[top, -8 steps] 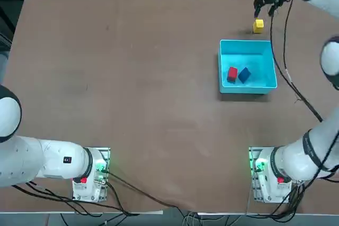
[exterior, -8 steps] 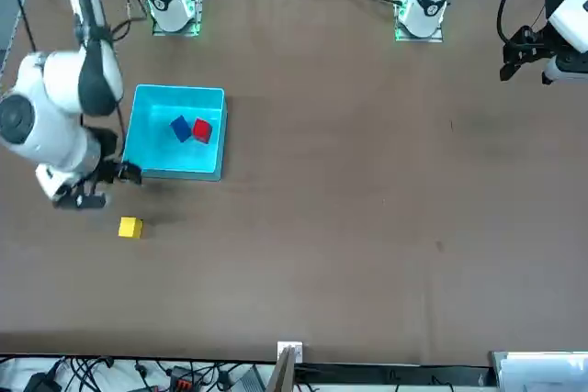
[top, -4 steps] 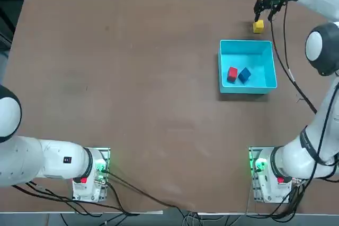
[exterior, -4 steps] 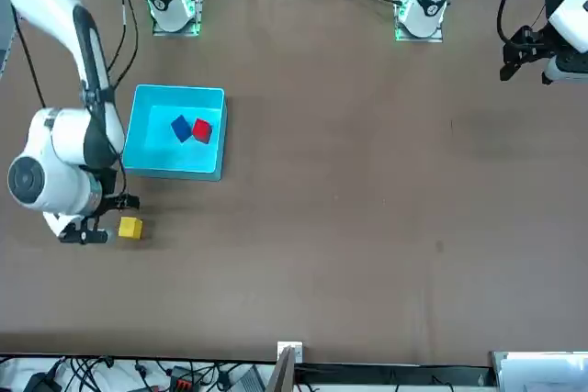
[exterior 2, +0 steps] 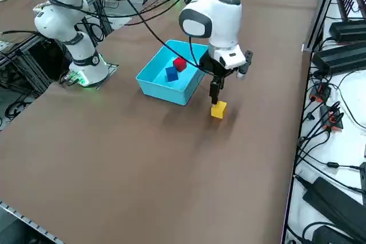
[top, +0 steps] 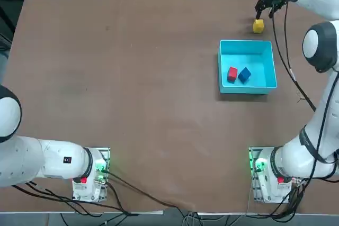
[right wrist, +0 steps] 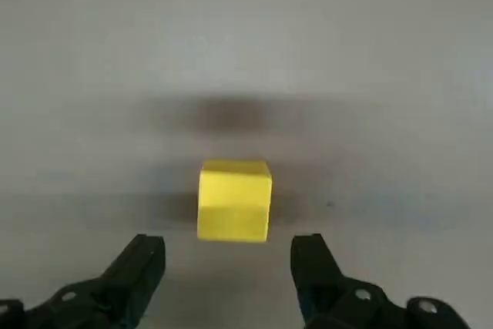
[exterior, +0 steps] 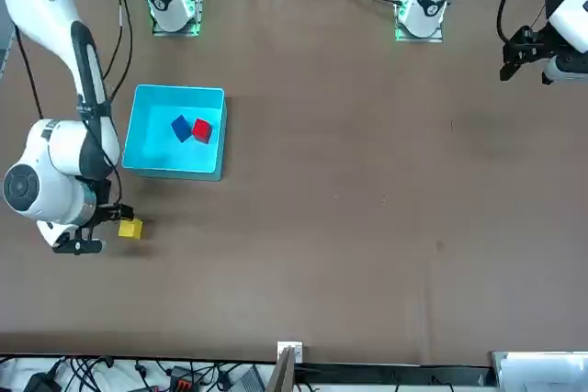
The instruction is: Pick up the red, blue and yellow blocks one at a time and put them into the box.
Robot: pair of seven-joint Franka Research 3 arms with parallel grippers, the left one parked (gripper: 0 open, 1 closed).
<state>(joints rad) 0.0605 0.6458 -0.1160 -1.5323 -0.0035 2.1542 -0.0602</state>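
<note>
On the brown table [top: 148,88], spread pincer [right wrist: 227,263] hovers over flat-sitting yellow block [right wrist: 234,199].

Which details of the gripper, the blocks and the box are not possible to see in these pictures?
- Front view: the arm's round wrist covers the right gripper; only part of the yellow block shows beside it.
- Top view: how high the open gripper is above the yellow block cannot be judged.
- Right side view: the box near wall may hide the base of the blue block.
- Right wrist view: the box and the red block are outside the picture.
</note>
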